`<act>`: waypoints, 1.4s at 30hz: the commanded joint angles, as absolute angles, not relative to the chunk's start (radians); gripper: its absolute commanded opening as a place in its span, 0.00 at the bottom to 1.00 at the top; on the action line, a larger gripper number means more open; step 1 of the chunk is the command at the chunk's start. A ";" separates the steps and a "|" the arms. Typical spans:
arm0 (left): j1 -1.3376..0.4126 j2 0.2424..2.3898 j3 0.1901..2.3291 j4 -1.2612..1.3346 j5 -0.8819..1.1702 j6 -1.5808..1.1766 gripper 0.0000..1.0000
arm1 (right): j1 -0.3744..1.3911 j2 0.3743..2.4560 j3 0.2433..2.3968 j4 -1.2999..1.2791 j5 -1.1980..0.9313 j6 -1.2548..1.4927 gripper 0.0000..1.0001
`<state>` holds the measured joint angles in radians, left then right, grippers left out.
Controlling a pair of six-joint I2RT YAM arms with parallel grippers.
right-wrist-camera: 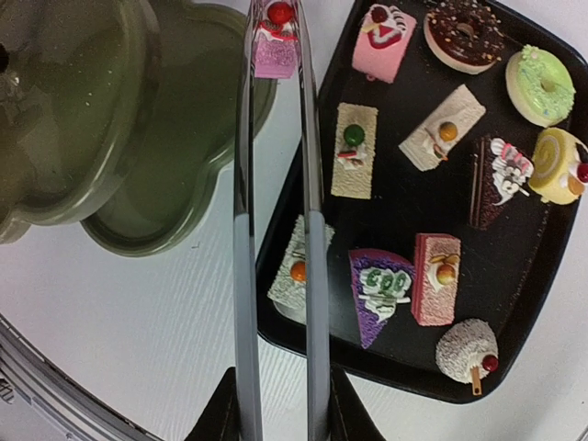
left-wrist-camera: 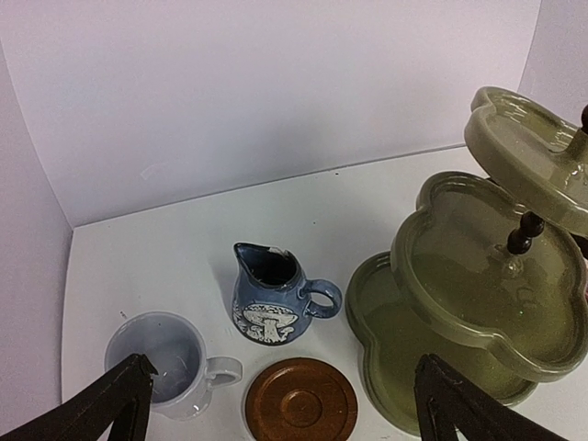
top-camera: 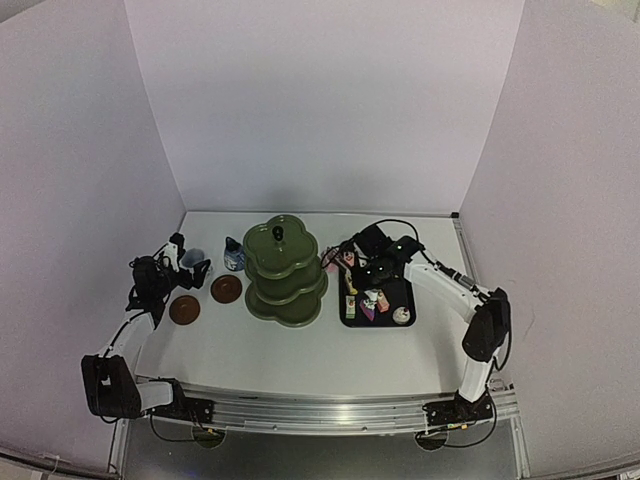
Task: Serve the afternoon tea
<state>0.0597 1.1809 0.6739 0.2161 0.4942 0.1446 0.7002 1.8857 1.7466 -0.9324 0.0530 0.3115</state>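
**Pink cake in the tongs at the stand's edge**

The white worktop (top-camera: 330, 350) carries everything. The green three-tier stand (top-camera: 287, 275) is at its centre, upright, with a dark knob on top. Just right of it lies the black tray (right-wrist-camera: 514, 266), close to the stand's lowest tier but apart from it.

The right arm reaches in over the tray's far end. The right fingers (right-wrist-camera: 220, 418) are clenched on the metal tongs (right-wrist-camera: 244, 230), pressing the two blades nearly together. The blades run out past the tray's corner towards the stand.

The left arm is at the worktop's left side. The left fingers (left-wrist-camera: 110, 404) are released and spread wide, grasping nothing. They point at the group of things left of the stand.

In that group the white mug (left-wrist-camera: 170, 363) is farthest left, handle turned right. The blue pot (left-wrist-camera: 268, 303), with a white mushroom on its side, is between the mug and the stand, touching neither. One brown coaster (left-wrist-camera: 301, 401) lies just in front of the pot. The second coaster (top-camera: 185, 309) lies nearer the arm bases and further left.

The pink cake (right-wrist-camera: 276, 41), topped with a red cherry, is pinched at the tongs' tips. It sits at the rim of the stand's lowest tier, on the tray side. Whether it touches the tier cannot be told. The other cakes (right-wrist-camera: 354, 152) lie spread in the tray.
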 commanded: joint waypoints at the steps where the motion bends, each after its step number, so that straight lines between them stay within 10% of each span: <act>1: 0.057 1.168 0.687 0.211 0.485 0.172 1.00 | 0.701 1.911 1.769 -0.827 -0.058 0.301 0.00; 19: 0.057 1.172 0.682 0.204 0.482 0.180 0.99 | 0.704 1.943 1.712 -0.798 -0.130 0.315 0.00; 42: 0.057 1.171 0.669 0.207 0.477 0.192 1.00 | 0.711 1.943 1.744 -0.799 -0.131 0.332 0.31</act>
